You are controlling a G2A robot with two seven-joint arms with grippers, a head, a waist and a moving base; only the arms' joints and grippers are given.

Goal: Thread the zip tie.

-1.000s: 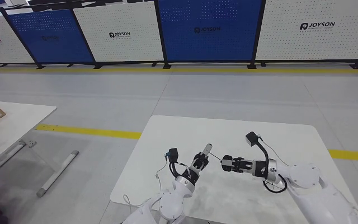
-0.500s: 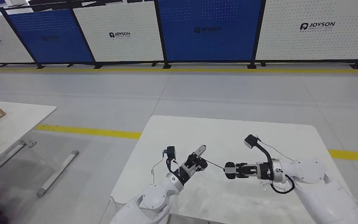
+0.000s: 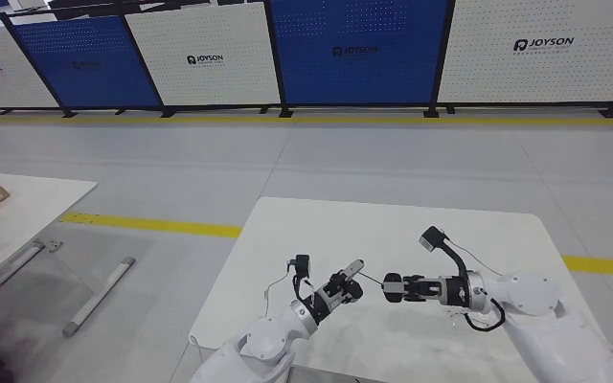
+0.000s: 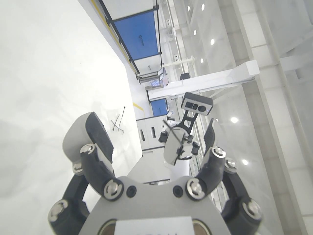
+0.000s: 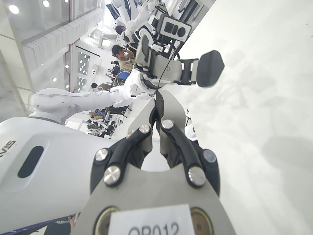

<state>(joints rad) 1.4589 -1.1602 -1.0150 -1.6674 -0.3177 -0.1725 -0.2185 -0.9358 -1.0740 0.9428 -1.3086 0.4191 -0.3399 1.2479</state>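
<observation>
The right gripper is clamped shut on the zip tie, pads meeting on the strap so that a thin black length stands out past its fingertips; from the left wrist the strap seems to run out nearly straight from those fingers, though which end is head and which is tail is too fine to tell. Directly ahead, just apart, the left gripper hangs with its jaws spread wide and nothing between them; the free length lies near that gap, but I cannot tell whether it touches a pad. Both are raised above the table; well off to one side of the left gripper a few spare zip ties lie crossed on it.

The step in hand, as I judge it, is for the open gripper to take the free end so it can be fed through the head. To do it well, bring the spread jaws squarely around the strap, pads on its flat faces; close a little back from the tip, leaving enough proud to enter the slot; hold the right arm steady meanwhile. So thin a strap will likely flex and twist, so small, slow moves suit it best; the risk is closing on air or nudging the strap aside.
</observation>
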